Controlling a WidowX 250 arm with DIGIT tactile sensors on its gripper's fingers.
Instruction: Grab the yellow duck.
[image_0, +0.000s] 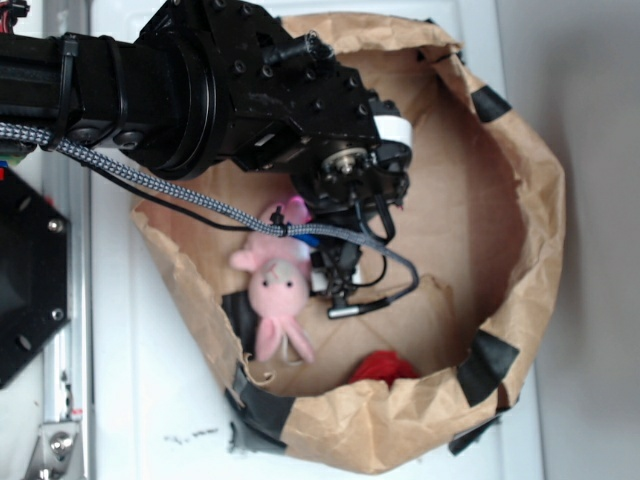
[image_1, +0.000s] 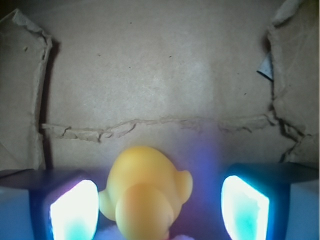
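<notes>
- Here, a white surface (image_0: 150, 400) is seen only in the exterior view, and on it a brown paper bag (image_0: 520, 180) is laid open, its crumpled rim rolled down and patched with black tape (image_0: 495, 360).
- The black robot arm (image_0: 200, 80) is shown reaching from the left over the bag's opening in the exterior view; a braided cable (image_0: 150, 180) is run along it. None of the arm is shown by the wrist view.
- The bag's floor is seen close up in the wrist view as flat brown paper (image_1: 160, 75) with a torn horizontal crease and ragged side walls.
- A pink plush bunny (image_0: 275, 300) is seen lying on the bag's floor just beside the gripper in the exterior view; only a faint pinkish edge is caught at the bottom of the wrist view.
- A red object (image_0: 385, 367) is seen near the bag's lower wall, in the exterior view alone.
- The gripper (image_1: 160, 207) is shown parted in the wrist view, its two glowing pads (image_1: 75, 210) set well apart on either side of the duck, with a clear gap on the right. Nothing is gripped.
- The yellow duck (image_1: 145, 192) is found between the pads, nearer the left one; whether it is touched there cannot be told. In the exterior view it is hidden by the arm.
</notes>
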